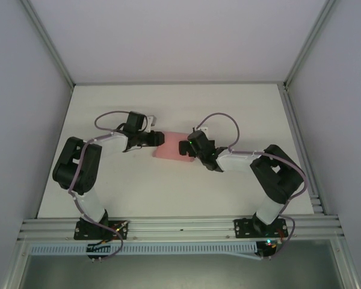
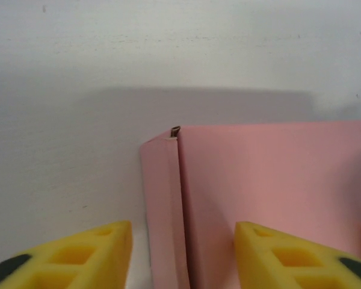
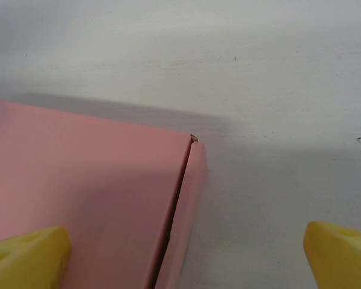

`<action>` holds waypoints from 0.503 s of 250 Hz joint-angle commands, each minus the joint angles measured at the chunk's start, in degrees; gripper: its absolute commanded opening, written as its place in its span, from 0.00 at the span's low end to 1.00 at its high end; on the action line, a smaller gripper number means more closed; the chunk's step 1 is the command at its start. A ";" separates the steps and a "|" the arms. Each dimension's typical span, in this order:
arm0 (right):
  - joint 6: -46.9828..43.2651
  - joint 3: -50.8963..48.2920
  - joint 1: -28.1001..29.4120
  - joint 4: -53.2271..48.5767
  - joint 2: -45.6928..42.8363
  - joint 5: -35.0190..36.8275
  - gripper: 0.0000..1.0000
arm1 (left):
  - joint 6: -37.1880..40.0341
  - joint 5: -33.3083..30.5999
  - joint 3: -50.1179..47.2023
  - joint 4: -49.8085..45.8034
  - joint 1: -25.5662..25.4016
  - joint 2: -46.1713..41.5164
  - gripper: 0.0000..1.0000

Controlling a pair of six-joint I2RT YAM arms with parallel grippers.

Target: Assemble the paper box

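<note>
The pink paper box (image 1: 170, 148) lies flat on the white table, between the two grippers. My left gripper (image 1: 160, 139) is at its left end. In the left wrist view the yellow fingers (image 2: 78, 256) straddle the box's narrow side flap (image 2: 162, 205), with a strip of table showing between the left finger and the flap; the jaws stand apart, the gripper (image 2: 183, 256) open. The right gripper (image 1: 184, 146) is at the box's right end, wide open. In its wrist view one finger (image 3: 27, 256) is over the pink top (image 3: 78, 174), the other over bare table, and the side flap (image 3: 189, 205) lies between them.
The white table (image 1: 168, 192) is walled at the back and both sides. An aluminium rail (image 1: 180, 226) runs along the near edge, where both arm bases are bolted. Purple cables loop above each wrist.
</note>
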 commanded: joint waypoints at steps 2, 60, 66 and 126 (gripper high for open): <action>0.51 -1.23 0.30 -0.30 -0.97 0.34 1.00 | 0.74 2.12 -0.26 1.89 0.59 2.15 0.35; 7.11 -1.50 -0.36 -3.05 -7.11 0.05 1.00 | -1.03 6.42 -2.59 5.45 1.97 2.97 0.18; 8.01 -1.45 -0.71 -3.18 -7.67 -1.22 1.00 | -1.46 7.37 -3.14 6.25 2.29 2.94 0.17; 16.40 -2.55 -5.10 -2.08 -9.93 -13.98 1.00 | -5.07 10.34 -7.91 11.09 4.30 1.32 0.08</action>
